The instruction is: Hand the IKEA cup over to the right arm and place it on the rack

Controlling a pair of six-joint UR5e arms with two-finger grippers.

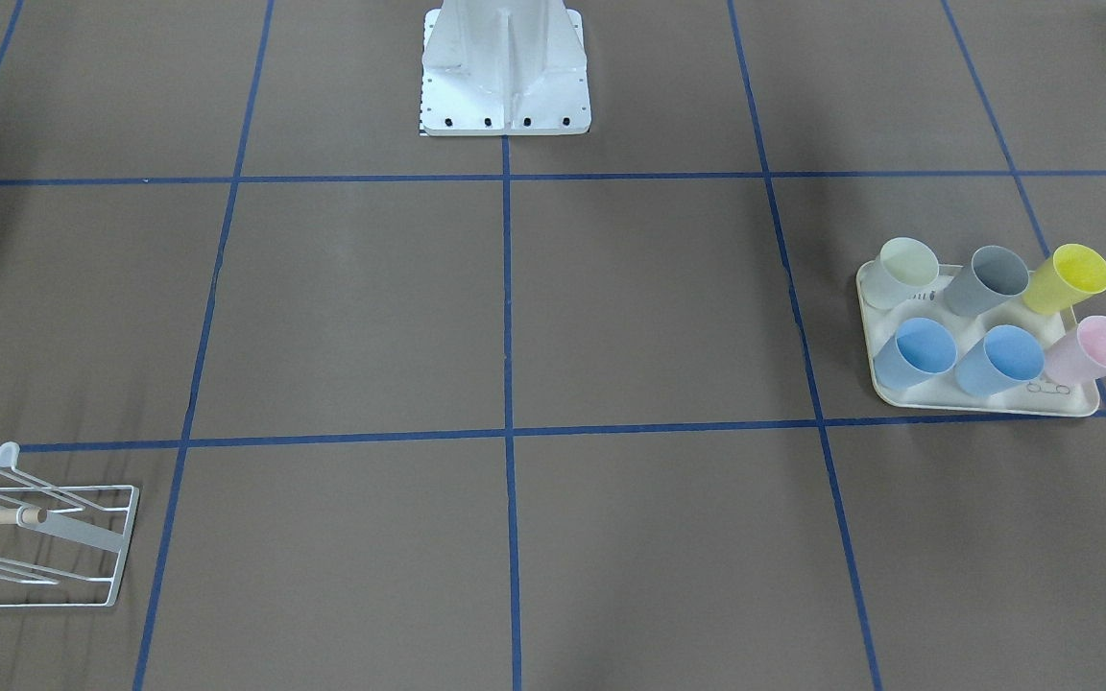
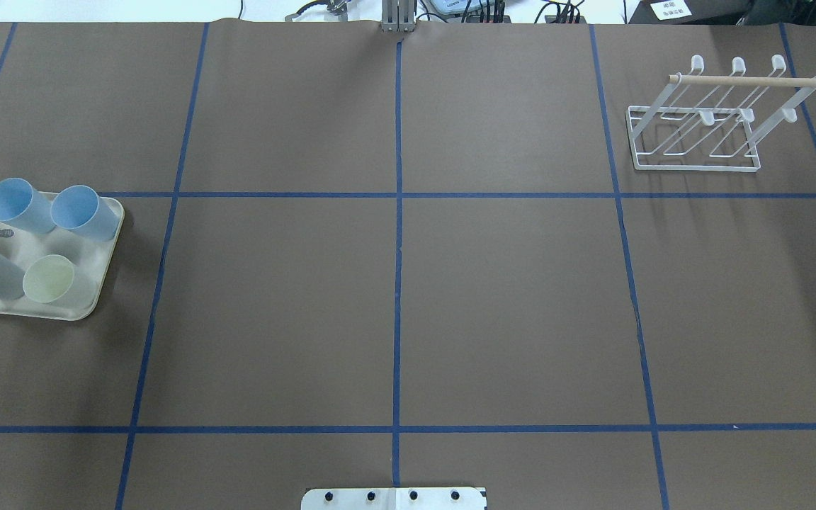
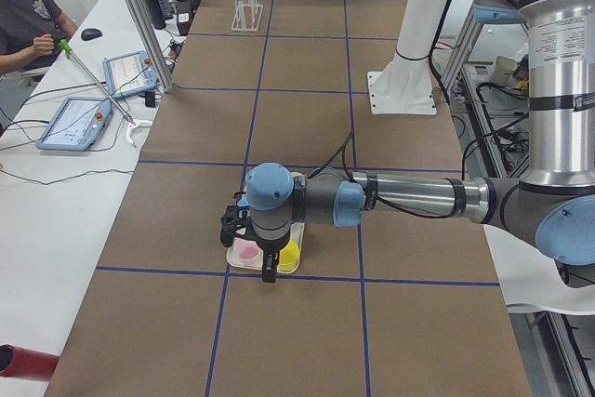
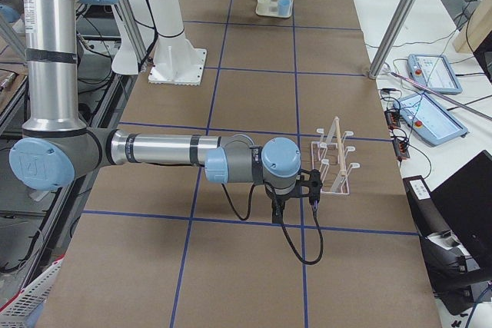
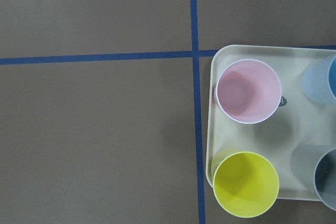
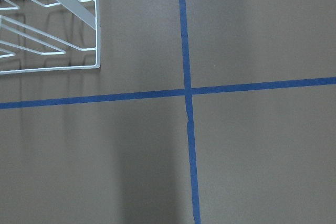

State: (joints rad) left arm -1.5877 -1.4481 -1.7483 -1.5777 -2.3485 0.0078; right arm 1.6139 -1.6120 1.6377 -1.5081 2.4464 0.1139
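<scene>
Yellow cup (image 5: 245, 184) and pink cup (image 5: 248, 91) are right under the left wrist cam, both upright, mouths up, at one end of the cream tray (image 5: 294, 135)

- Cups: six on that tray, two rows of three. Front view also gives cream cup (image 1: 903, 272), grey cup (image 1: 990, 280), one blue cup (image 1: 918, 353), second blue cup (image 1: 999, 360). All stand upright
- Tray sits at the left end of the brown counter (image 2: 507, 312), which has a blue tape grid
- Rack (image 2: 705, 117): white wire, capped prongs pointing up, wooden dowel (image 2: 746, 81) across the top. It stands at the far right of the counter in the overhead view, well apart from the tray
- Left hand (image 3: 249, 250): pointing down over the pink/yellow end of the tray. Shows only in the left side view, so cannot tell how far open it is or whether it touches a cup
- Right hand (image 4: 296, 199): pointing down over the counter, just beside the rack. Shows only in the right side view, opening cannot be told. Its wrist cam sees one corner of the rack and a tape crossing
- Robot base plate (image 1: 505, 77) is at mid counter on the robot's edge
- Person (image 3: 28, 16) sits at the side desk
</scene>
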